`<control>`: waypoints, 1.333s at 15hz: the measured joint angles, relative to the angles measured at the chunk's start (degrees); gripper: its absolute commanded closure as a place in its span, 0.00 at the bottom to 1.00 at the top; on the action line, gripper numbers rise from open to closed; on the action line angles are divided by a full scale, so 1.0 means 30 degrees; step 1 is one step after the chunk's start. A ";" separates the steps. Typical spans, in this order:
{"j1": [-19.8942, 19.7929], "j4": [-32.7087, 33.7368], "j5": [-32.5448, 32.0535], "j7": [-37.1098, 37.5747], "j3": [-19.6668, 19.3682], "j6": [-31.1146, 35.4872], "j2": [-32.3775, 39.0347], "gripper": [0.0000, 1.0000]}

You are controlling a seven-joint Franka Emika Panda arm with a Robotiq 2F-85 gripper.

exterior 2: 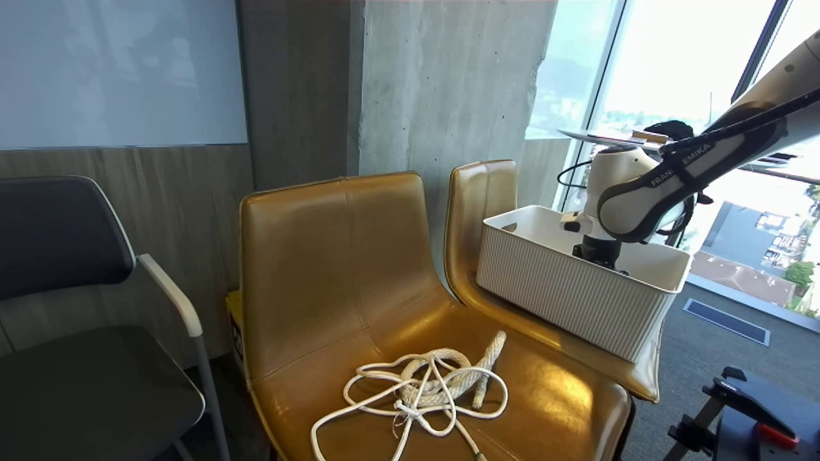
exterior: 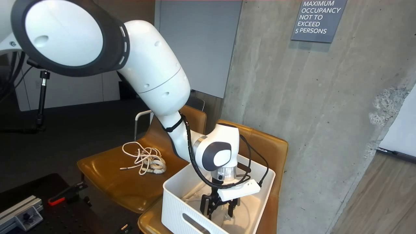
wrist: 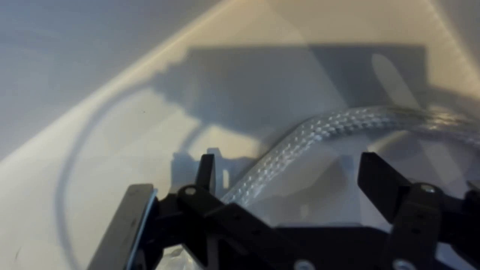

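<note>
A white ribbed bin (exterior: pixel 171 208) stands on a tan chair and also shows in an exterior view (exterior 2: pixel 564 288). My gripper (exterior: pixel 220 209) is down inside the bin; in an exterior view (exterior 2: pixel 599 251) the bin wall hides its fingers. In the wrist view the gripper (wrist: pixel 289 168) has its fingers wide apart. A thick pale braided rope (wrist: pixel 318 128) curves along the bin floor, from the right to between the fingers and behind the left finger linkage. Nothing is gripped. Something clear and shiny (wrist: pixel 176 259), too little seen to name, shows at the bottom.
A tangle of white rope (exterior: pixel 148 161) lies on the neighbouring tan chair (exterior 2: pixel 307 256), seen in both exterior views. A concrete wall (exterior: pixel 318 130) rises behind the chairs. A dark table with a red-and-black clamp (exterior: pixel 65 195) is nearby. A dark chair (exterior 2: pixel 77 384) stands beyond.
</note>
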 measured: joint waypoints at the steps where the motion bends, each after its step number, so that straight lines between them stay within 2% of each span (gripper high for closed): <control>1: -0.0037 0.0276 0.0052 0.0000 0.0038 -0.0015 0.0256 0.29; 10: -0.0056 0.1692 0.0229 -0.0001 0.0073 -0.1279 0.0791 0.97; 12: -0.0057 0.1797 0.0227 -0.0002 0.0072 -0.1478 0.0793 1.00; 20: -0.0053 0.1466 0.0193 -0.0002 0.0022 -0.1501 0.0397 0.97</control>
